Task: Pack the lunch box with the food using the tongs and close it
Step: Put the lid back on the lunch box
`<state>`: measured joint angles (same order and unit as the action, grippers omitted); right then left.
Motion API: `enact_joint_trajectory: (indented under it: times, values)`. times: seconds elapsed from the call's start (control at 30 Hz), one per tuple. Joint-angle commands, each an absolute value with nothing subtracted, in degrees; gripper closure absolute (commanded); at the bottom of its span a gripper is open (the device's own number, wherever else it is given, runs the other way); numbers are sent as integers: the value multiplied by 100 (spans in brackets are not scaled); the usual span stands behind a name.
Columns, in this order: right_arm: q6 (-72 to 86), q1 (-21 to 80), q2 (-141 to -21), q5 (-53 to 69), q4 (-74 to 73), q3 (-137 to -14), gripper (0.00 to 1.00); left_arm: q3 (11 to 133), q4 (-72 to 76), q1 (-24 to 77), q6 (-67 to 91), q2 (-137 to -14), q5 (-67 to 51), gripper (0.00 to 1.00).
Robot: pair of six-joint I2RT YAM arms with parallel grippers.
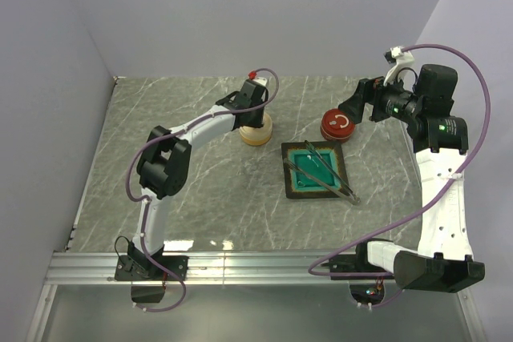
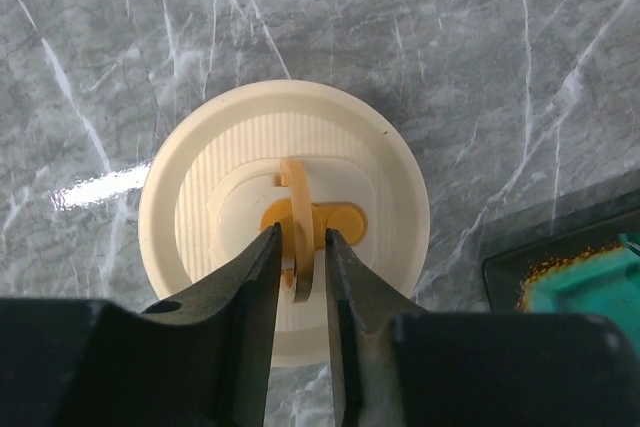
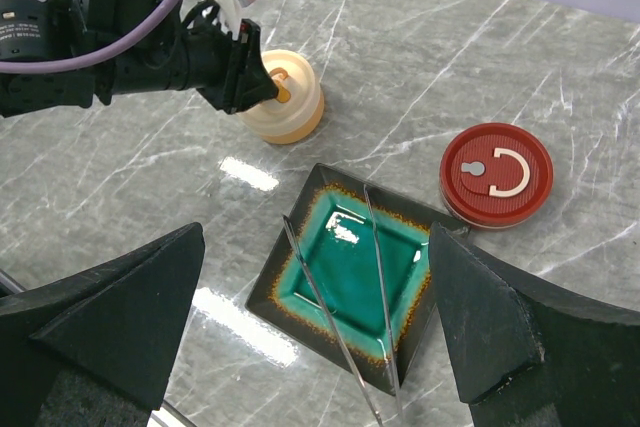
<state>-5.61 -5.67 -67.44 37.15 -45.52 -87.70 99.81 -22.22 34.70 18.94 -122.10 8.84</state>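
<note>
Left side: I am straddling with my left end effector [image 2: 302, 247] the upright yellow ring handle [image 2: 297, 197] on the lidded cream lunch box [image 2: 400, 187]; the fingers are standing narrowly apart, one on each side of the ring; I cannot tell whether they are pressing it. Right side: I am hovering my right end effector [image 3: 318, 235] high up past the far right corner of the teal tray [image 3: 345, 277], fingers spread wide and gripping nothing; the tongs [image 3: 377, 267] are lying across the tray, joined end overhanging its near rim; a red round lid [image 3: 496, 173] is sitting on the counter [image 3: 500, 47] just beside the tray's far right corner.
</note>
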Motion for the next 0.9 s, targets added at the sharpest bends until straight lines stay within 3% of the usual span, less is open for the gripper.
enact_joint_trajectory:
  times: [0.0,0.87]
  values:
    - [-571,-615,-6653,3805,-4456,-8868,0,9932,-2382,3472,1916,-11874,1011,69]
    - [-659,-615,-6688,3876,-4491,-8833,0,9914,-2496,3112,1925,-11680,1204,66]
